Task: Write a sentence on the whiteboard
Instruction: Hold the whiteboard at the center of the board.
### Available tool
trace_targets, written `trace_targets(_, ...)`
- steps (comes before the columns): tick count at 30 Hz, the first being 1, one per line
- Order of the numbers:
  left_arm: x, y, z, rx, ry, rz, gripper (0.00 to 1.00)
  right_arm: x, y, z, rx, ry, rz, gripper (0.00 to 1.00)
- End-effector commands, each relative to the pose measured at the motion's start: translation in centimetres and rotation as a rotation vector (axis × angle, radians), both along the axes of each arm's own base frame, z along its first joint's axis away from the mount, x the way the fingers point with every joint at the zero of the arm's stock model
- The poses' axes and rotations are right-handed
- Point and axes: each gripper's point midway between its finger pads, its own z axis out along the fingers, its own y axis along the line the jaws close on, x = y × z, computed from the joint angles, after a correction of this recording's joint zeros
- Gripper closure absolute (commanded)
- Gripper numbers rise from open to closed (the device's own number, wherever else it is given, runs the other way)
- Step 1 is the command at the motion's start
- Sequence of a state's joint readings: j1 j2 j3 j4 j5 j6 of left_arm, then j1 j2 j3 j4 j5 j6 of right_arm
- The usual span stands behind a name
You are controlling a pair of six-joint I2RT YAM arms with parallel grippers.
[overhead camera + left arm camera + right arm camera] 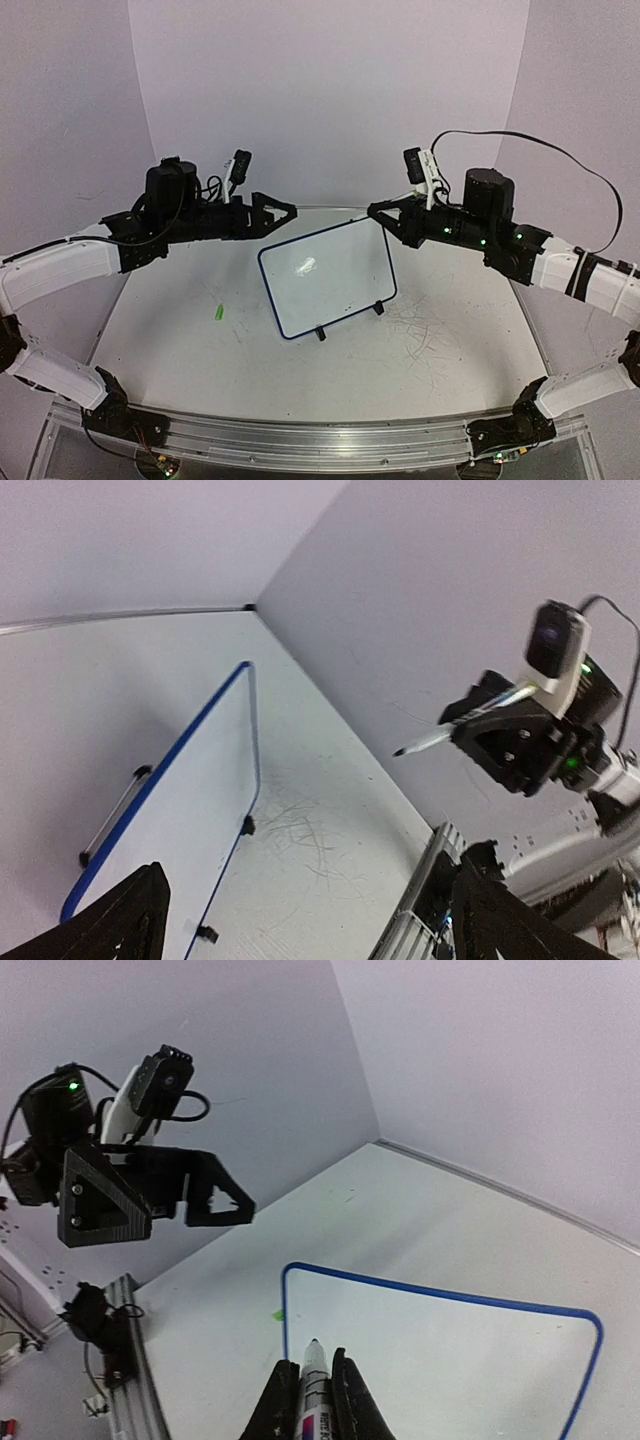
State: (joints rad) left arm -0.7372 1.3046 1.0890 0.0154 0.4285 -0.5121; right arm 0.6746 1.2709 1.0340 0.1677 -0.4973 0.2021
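Right gripper (378,213) clamps a marker (313,1385) by the blank whiteboard (330,285); left gripper (283,212) gapes, empty. Writing has not yet begun. Next, the tip must land gently near the board's top-left corner.

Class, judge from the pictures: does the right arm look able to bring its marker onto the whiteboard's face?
Probably yes. The right gripper, shut on the marker, hangs by the whiteboard's far right corner. The board's face is bare, and the open left gripper stands apart.

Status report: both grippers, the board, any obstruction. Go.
Left gripper open, empty. Right gripper shut on marker, by whiteboard far corner. Board blank. Green cap left of it, clear.
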Motion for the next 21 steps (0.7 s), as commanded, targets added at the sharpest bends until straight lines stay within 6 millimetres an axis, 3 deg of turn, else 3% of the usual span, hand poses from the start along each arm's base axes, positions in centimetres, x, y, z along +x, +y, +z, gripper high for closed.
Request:
trace_targets(1, 3.5, 5.3, -3.4, -0.012, 0.186, 0.404, 0.01, 2.2, -1.7, 1.2, -0.098, -0.156, -0.141, 1.0)
trace_targets(5, 3.3, 6.7, -6.8, 0.0, 0.275, 0.453, 0.01, 2.4, -1.4, 0.2, -0.147, -0.148, -0.142, 1.0)
trace_targets(10, 2.3, 7.0, -8.4, -0.064, 0.257, 0.362, 0.1, 3.2, -1.6, -0.6, -0.199, -0.179, -0.227, 1.0)
trace_targets(13, 1.2, 6.5, -9.3, -0.056, 0.229, 0.282, 0.02, 3.1, -1.6, -0.2, -0.184, -0.171, -0.229, 1.0)
trace_targets(16, 0.3, 6.2, -10.6, -0.03, 0.209, 0.233, 0.01, 2.6, -1.9, 0.5, -0.145, -0.157, -0.231, 1.0)
trace_targets(18, -0.2, 6.9, -11.8, -0.025, 0.182, 0.243, 0.01, 1.8, -2.0, 0.9, -0.121, -0.169, -0.209, 1.0)
trace_targets(21, -0.6, 8.2, -11.7, -0.067, 0.1, 0.279, 0.01, 1.4, -2.7, 1.6, -0.094, -0.176, -0.228, 1.0)
